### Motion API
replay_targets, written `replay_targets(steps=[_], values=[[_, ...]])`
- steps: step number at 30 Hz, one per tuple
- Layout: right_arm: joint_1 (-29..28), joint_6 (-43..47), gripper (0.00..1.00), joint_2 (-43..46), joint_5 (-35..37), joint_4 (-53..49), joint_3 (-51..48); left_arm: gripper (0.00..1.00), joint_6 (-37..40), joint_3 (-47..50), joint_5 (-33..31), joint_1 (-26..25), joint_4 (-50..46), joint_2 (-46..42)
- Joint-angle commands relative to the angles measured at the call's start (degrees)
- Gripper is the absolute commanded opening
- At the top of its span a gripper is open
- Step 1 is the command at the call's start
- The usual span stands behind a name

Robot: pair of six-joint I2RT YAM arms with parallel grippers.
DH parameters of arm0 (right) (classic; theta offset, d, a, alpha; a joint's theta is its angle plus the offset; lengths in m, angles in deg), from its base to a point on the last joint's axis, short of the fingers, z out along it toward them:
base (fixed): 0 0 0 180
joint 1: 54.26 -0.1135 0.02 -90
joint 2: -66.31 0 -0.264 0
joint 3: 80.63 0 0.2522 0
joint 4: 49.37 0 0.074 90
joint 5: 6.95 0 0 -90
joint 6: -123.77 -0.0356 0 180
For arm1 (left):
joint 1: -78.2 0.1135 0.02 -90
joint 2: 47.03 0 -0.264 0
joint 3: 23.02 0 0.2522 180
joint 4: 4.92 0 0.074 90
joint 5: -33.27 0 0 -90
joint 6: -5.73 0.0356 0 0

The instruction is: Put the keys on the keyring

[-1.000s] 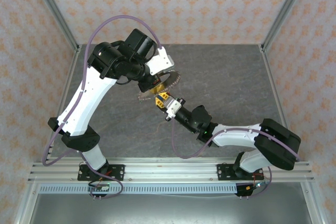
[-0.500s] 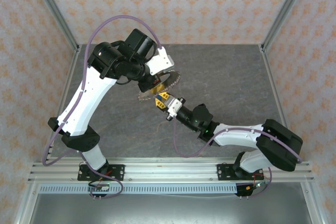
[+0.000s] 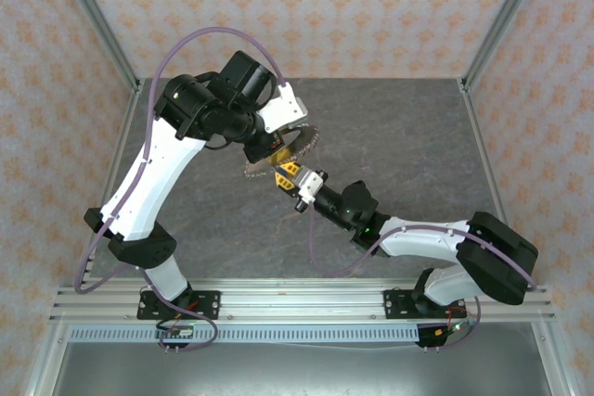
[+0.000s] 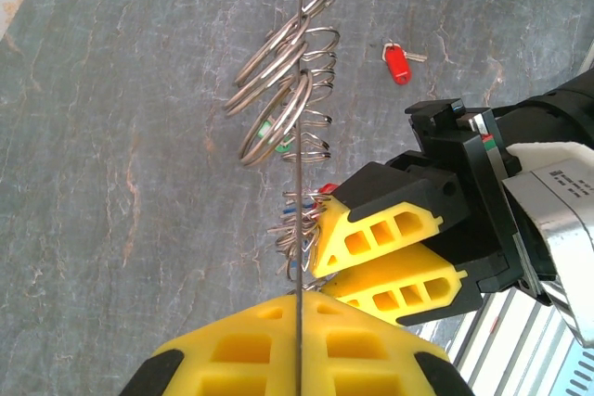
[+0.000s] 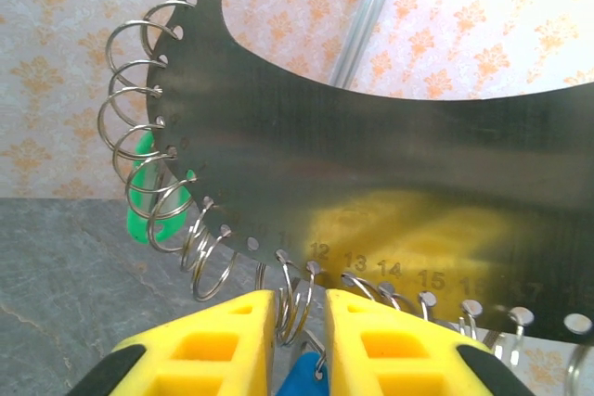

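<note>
Above the grey stone-look worktop [image 3: 418, 136], the left pincer [image 3: 276, 152] is clamped on the keyring [image 5: 371, 136], a flat metal crescent with numbered holes and split rings [image 5: 148, 136] along its rim. It holds the keyring raised, apparently so the rings hang free for the other arm. The right pincer [image 5: 299, 308] is nearly closed just under that rim, with a ring in its narrow gap and a blue key [image 5: 297, 382] seemingly pinched there; a green key [image 5: 153, 197] hangs on a ring, and a red key [image 4: 397, 64] lies apart on the worktop.

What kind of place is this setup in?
Probably a lab robot test cell: a grey table inside aluminium frame posts, patterned backdrop walls, and a slotted mounting rail at the near edge.
</note>
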Motion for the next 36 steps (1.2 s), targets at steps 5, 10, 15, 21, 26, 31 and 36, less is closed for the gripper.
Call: replay_targets(steps=[5, 10, 15, 21, 26, 31, 36], values=[[2.1, -5.8, 0.22, 1.5, -3.8, 2.7, 0.5, 0.00, -0.5, -0.1, -0.8, -0.8, 0.4, -2.7], [2.2, -4.1, 0.17, 2.0, -5.6, -1.5, 1.7, 0.00, -0.4, -0.1, -0.7, -0.9, 0.5, -2.7], [2.2, -3.7, 0.15, 1.3, -4.0, -0.7, 1.9, 0.00, -0.3, -0.1, -0.6, -0.9, 0.6, -2.7], [2.2, -3.4, 0.16, 0.8, -6.1, -1.5, 3.0, 0.00, -0.2, -0.1, -0.6, -0.9, 0.6, -2.7], [2.2, -3.2, 0.17, -0.1, -6.5, -1.4, 3.6, 0.00, -0.2, -0.1, -0.5, -0.9, 0.7, -2.6], [2.2, -2.6, 0.18, -0.8, -5.6, -1.4, 3.7, 0.00, -0.3, -0.1, -0.4, -0.9, 0.9, -2.8], [2.1, -2.1, 0.17, -1.8, -3.7, -0.6, 3.7, 0.00, -0.2, -0.1, -0.4, -0.8, 1.0, -2.8]])
